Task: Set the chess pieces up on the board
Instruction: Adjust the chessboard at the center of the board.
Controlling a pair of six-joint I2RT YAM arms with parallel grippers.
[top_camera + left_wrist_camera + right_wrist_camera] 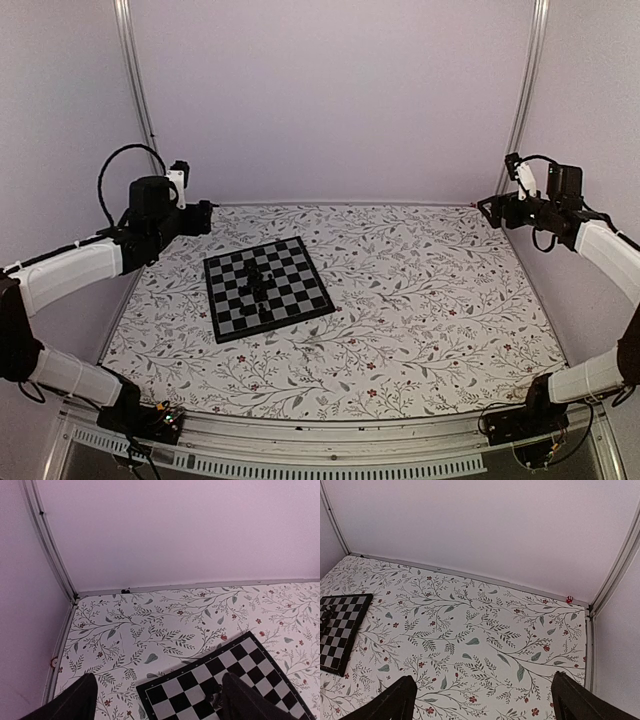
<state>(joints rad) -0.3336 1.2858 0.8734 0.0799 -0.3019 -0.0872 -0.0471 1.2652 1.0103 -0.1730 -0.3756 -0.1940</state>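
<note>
The board (290, 262), black and light grey squares, lies flat on the left half of the table, turned slightly. Several tiny black chess pieces (258, 286) huddle near its middle, some apparently lying on their sides. My left gripper (205, 217) hangs open above the table's far left, just back-left of the board. In the left wrist view, the board's corner (190, 682) and a piece (216, 699) sit beside the right finger (245, 700). My right gripper (487, 210) is open at the far right, well away; its view shows the board (342, 630) at the left edge.
A floral-patterned cover (430, 300) spreads over the whole table. Pale walls and metal frame posts (135, 70) close in the back and sides. A small red marker (569, 599) sits in the far right corner, another (53, 663) at the left edge.
</note>
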